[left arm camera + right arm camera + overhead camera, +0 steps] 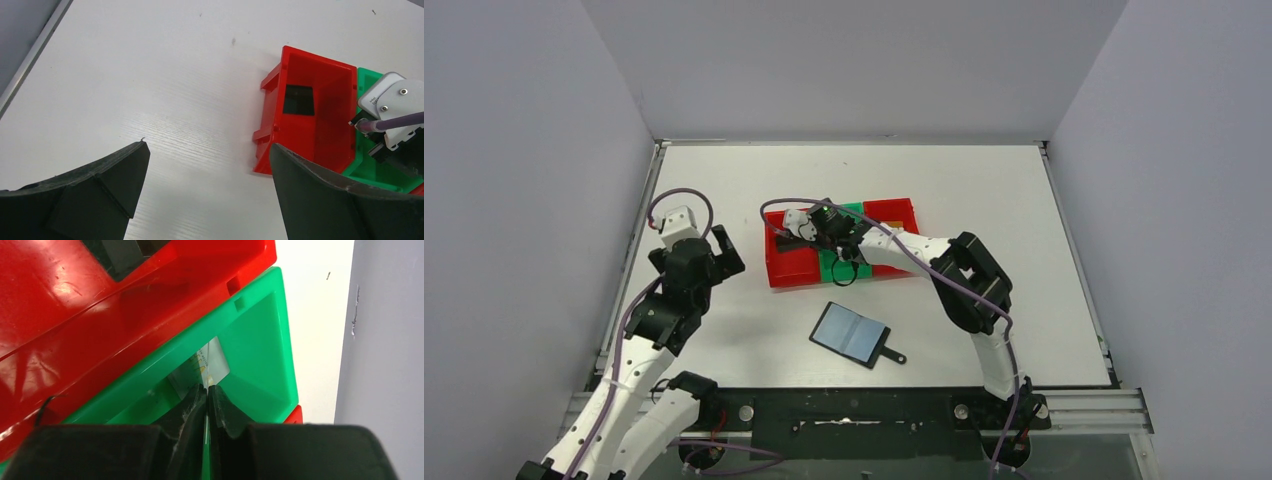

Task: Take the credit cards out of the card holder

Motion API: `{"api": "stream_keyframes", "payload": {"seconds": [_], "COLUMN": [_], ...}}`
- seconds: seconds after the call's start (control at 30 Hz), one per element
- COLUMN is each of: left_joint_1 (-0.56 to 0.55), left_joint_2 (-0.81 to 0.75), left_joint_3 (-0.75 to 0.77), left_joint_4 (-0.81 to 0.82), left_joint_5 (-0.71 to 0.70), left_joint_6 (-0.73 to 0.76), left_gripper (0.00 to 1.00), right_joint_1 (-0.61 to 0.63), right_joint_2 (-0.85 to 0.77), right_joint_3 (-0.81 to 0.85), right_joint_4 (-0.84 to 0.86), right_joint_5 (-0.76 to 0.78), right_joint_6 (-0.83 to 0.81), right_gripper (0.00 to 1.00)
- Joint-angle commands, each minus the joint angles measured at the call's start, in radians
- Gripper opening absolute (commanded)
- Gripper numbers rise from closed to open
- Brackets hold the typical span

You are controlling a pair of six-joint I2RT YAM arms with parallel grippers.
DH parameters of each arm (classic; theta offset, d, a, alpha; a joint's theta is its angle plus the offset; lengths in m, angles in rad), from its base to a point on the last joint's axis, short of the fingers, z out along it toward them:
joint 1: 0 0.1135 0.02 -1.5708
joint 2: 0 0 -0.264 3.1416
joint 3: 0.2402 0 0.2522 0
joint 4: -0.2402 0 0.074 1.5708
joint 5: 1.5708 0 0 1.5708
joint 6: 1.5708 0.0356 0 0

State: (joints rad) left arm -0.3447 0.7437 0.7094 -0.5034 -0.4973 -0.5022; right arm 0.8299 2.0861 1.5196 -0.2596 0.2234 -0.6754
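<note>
Green bin [260, 340] under our right gripper [206, 387], pinched on silver-grey card [212, 360]; left gripper [209, 147] wide, empty; card holder [851, 333] open on table [984, 190]. We risk card clinging to jaws or snagging bin wall

1. A flat white table top [724, 180] is enclosed on three sides by plain grey walls [524, 150].
2. A silver metal rail [32, 56] is fitted along the table's left edge.
3. Three open rectangular plastic bins are set in a touching row near the table's middle. A red bin [792, 268] is placed at the left, a green bin [856, 208] in the centre and a second red bin [892, 212] at the right.
</note>
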Motion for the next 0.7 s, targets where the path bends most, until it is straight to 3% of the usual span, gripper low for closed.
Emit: {"api": "stream_keyframes", "payload": {"seconds": [0.0, 0.1, 0.3, 0.67], "left_joint_1": [0.011, 0.013, 0.013, 0.013], "left_joint_2": [-0.035, -0.037, -0.032, -0.033], "left_joint_3": [0.008, 0.007, 0.008, 0.002], "left_joint_4": [0.051, 0.052, 0.053, 0.061], "left_joint_5": [-0.046, -0.045, -0.032, -0.021], "left_joint_6": [0.007, 0.007, 0.014, 0.023], "left_gripper": [0.93, 0.93, 0.93, 0.93], "right_joint_1": [-0.011, -0.014, -0.016, -0.025], "right_joint_2": [-0.005, -0.011, 0.006, 0.001], "right_joint_3": [0.037, 0.002, -0.033, -0.033], "right_joint_4": [0.082, 0.118, 0.180, 0.126], "right_joint_5": [0.061, 0.037, 0.043, -0.045], "right_joint_6": [-0.021, -0.030, -0.055, -0.075], "right_gripper": [0.08, 0.12, 0.11, 0.15]}}
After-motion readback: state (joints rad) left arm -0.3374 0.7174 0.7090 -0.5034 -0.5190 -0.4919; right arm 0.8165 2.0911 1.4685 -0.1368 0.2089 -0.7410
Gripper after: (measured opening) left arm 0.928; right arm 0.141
